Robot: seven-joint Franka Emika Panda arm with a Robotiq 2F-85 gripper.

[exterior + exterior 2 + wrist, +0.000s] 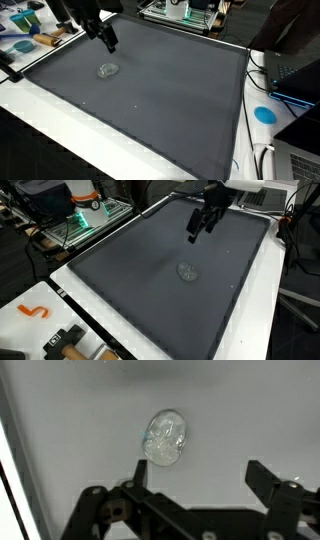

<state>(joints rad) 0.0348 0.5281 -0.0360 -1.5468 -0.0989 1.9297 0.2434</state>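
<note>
A small clear crumpled object, like a glass or plastic lump (165,438), lies on the dark grey mat (160,100); it also shows in both exterior views (108,70) (187,272). My gripper (198,472) hangs above the mat, open, with nothing between its fingers. The clear lump sits just beyond the left fingertip (142,468) in the wrist view, apart from it. In the exterior views the gripper (108,42) (200,225) hovers above and a little behind the lump.
A white table border (60,125) surrounds the mat. Tools and blue items (25,40) lie at one corner, a blue disc (264,114) and laptops (295,75) at another side. An orange hook (33,311) and black tools (65,340) rest on the white edge.
</note>
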